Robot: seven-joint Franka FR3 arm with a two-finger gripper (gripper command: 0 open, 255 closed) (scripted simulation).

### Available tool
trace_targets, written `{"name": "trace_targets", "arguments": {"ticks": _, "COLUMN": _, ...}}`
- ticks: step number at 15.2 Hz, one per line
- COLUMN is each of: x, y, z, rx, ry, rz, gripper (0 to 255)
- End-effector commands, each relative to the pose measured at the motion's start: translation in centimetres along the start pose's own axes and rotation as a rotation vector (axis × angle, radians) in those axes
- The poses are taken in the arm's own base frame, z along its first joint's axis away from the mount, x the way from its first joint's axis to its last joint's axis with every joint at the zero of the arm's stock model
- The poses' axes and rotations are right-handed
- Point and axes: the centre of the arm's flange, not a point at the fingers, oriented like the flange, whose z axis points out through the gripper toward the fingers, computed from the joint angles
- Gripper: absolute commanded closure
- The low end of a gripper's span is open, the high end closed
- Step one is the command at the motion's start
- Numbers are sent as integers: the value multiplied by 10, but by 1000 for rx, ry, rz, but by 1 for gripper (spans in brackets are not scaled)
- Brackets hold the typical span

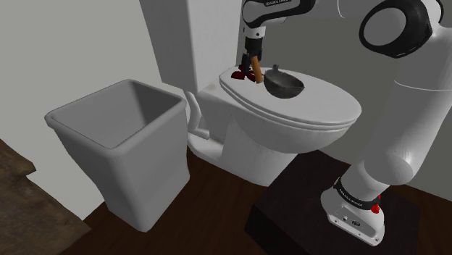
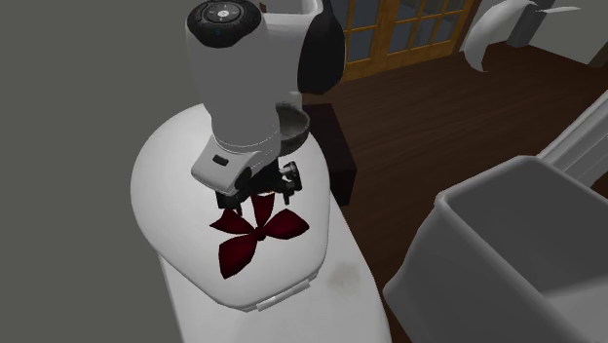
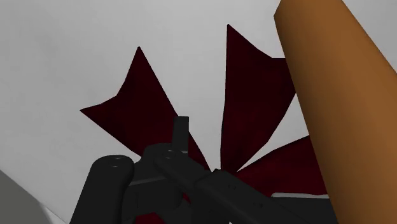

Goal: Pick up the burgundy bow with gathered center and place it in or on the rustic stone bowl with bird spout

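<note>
A dark red bow [image 1: 237, 74] lies flat on the white toilet lid [image 1: 319, 109], at the end near the tank. Its spread tails [image 2: 255, 234] fan out across the lid [image 2: 166, 185]. My black gripper [image 1: 250, 59] hangs straight down over the bow's gathered middle, close to the lid. From the second exterior view the gripper [image 2: 255, 195] covers that middle. In the wrist view the gripper [image 3: 181, 153] hides the knot while the bow's tails [image 3: 254, 95] spread beyond it. The dark grey stone bowl [image 1: 284, 85] stands on the lid just beside the bow, partly behind my arm [image 2: 292, 124].
An orange-brown cylinder [image 1: 256, 69] leans between bow and bowl, close beside my gripper [image 3: 331, 108]. A large open white bin [image 1: 123, 145] stands on the dark wood floor next to the toilet. The tank [image 1: 188, 36] rises behind the lid. My stand [image 1: 290, 217] sits in front.
</note>
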Motion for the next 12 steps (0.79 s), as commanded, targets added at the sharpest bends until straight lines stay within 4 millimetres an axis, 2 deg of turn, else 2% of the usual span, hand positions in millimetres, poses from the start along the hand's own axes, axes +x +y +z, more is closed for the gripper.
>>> {"name": "trace_targets", "arguments": {"ticks": 1, "x": -1, "y": 0, "z": 12, "rx": 1, "ry": -3, "rz": 0, "gripper": 0}}
{"name": "trace_targets", "arguments": {"ticks": 10, "x": -1, "y": 0, "z": 15, "rx": 1, "ry": -3, "rz": 0, "gripper": 0}}
{"name": "trace_targets", "arguments": {"ticks": 11, "x": -1, "y": 1, "z": 15, "rx": 1, "ry": -3, "rz": 0, "gripper": 255}}
{"name": "trace_targets", "arguments": {"ticks": 12, "x": -1, "y": 1, "z": 15, "rx": 1, "ry": -3, "rz": 0, "gripper": 255}}
